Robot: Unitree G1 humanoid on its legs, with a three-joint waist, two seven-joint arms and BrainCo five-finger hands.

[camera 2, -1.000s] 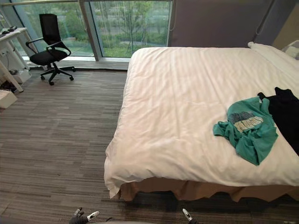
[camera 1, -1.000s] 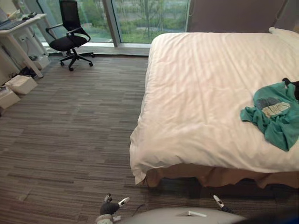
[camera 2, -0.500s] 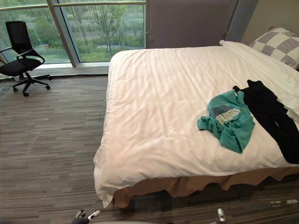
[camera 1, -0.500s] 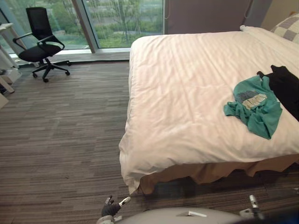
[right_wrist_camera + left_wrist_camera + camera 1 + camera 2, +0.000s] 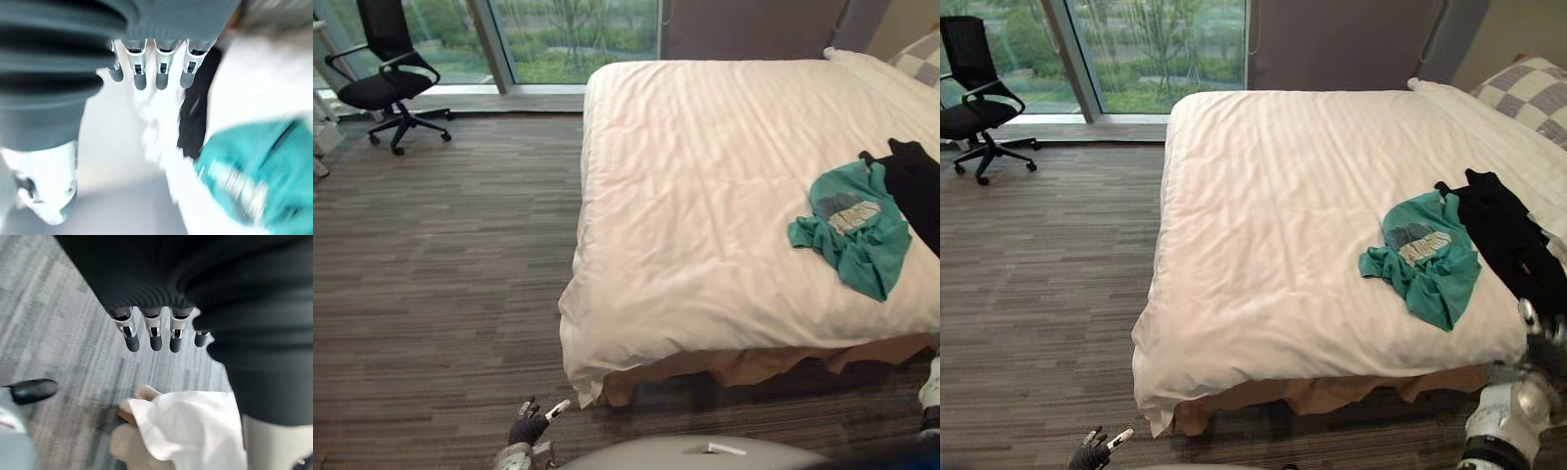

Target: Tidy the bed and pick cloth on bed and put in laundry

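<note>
While left hand (image 5: 529, 429), right hand (image 5: 162, 72) hover slack, empty, teal shirt (image 5: 1425, 262) abutting black garment (image 5: 1503, 235)

A crumpled teal T-shirt (image 5: 1427, 262) lies printed side up on the right of the smooth, white-covered bed (image 5: 1273, 215), beside a black garment (image 5: 1506, 238) stretched out flat along the bed's right edge

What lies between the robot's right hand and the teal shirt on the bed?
A bare strip of white duvet, in the right eye view: the open right hand hovers at its edge, the teal shirt beyond.
</note>
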